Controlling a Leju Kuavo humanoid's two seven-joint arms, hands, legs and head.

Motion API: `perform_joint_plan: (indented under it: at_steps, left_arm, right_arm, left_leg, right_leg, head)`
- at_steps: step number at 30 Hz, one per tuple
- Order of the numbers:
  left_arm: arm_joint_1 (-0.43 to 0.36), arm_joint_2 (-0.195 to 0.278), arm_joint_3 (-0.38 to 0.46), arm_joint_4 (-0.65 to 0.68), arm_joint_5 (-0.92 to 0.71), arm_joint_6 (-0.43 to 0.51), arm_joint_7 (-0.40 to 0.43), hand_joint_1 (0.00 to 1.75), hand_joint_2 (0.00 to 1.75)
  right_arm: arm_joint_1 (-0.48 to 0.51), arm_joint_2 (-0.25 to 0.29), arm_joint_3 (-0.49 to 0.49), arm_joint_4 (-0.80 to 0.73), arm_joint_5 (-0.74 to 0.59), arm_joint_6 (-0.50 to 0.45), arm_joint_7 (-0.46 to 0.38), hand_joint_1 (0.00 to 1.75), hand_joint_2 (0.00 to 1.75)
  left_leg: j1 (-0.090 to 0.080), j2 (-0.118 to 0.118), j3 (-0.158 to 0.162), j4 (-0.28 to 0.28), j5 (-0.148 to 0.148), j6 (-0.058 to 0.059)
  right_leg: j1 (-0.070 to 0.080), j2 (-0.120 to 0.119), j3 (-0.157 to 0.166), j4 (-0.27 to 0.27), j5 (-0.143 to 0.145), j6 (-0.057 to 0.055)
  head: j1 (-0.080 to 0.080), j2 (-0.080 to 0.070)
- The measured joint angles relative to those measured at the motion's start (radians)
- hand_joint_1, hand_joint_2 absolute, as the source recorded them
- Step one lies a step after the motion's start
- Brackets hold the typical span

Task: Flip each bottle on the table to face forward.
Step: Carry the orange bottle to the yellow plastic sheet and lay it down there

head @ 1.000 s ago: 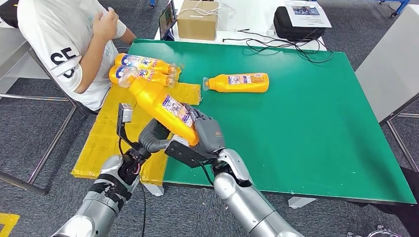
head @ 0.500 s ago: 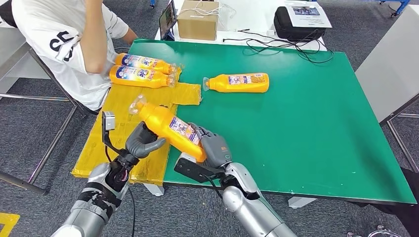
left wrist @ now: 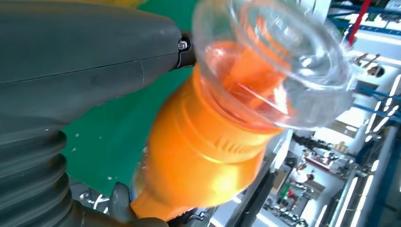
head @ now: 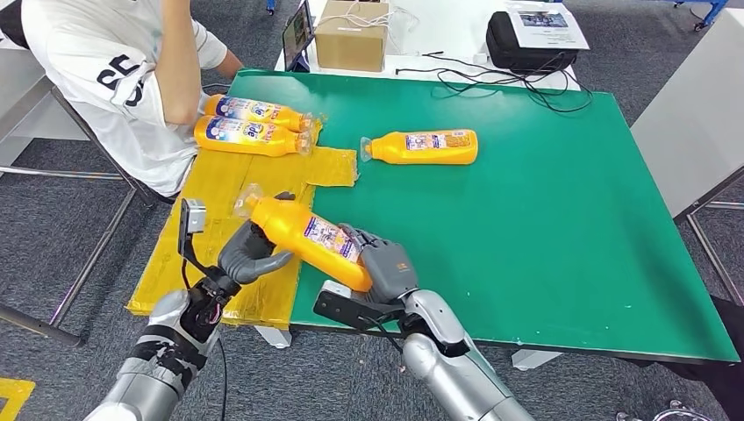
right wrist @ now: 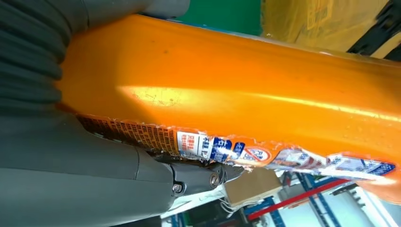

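Both of my hands hold one orange bottle point(head: 307, 237) above the table's front left corner. It lies tilted, its clear cap point(head: 247, 200) up and to the left, its label upward. My left hand point(head: 248, 250) supports the neck end, and its thumb point(left wrist: 90, 52) lies against the orange neck point(left wrist: 203, 146) below the clear cap point(left wrist: 269, 61). My right hand point(head: 386, 267) wraps the base, where the bottle's body and torn label point(right wrist: 236, 85) press against my palm point(right wrist: 71, 165). Another orange bottle point(head: 421, 146) lies on the green table point(head: 544, 228). Two more bottles point(head: 254, 112) point(head: 250, 138) lie on the yellow mat point(head: 184, 250).
A seated person in a white shirt point(head: 114, 79) leans an arm by the two bottles on the mat. Beyond the table's far edge stand a cardboard box point(head: 351, 35), a tablet point(head: 296, 35) and a black bag point(head: 526, 39); cables point(head: 500, 81) trail onto the green top.
The held bottle has come down and lies flatter, nearer the table's front edge; both hands lowered with it. The person's arm rose and moved.
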Motion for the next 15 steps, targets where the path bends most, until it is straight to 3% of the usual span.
perform_joint_plan:
  at_steps: [15]
  left_arm:
    - [-0.077, -0.001, -0.044, 0.066, 0.057, 0.023, 0.056, 0.0, 1.75]
  right_arm:
    - [-0.094, 0.013, 0.086, 0.038, 0.071, 0.028, 0.024, 1.75, 1.75]
  left_leg:
    - [0.0, 0.0, 0.0, 0.0, 0.0, 0.0]
  right_leg:
    - [0.0, 0.0, 0.0, 0.0, 0.0, 0.0]
  head:
    - [0.0, 0.0]
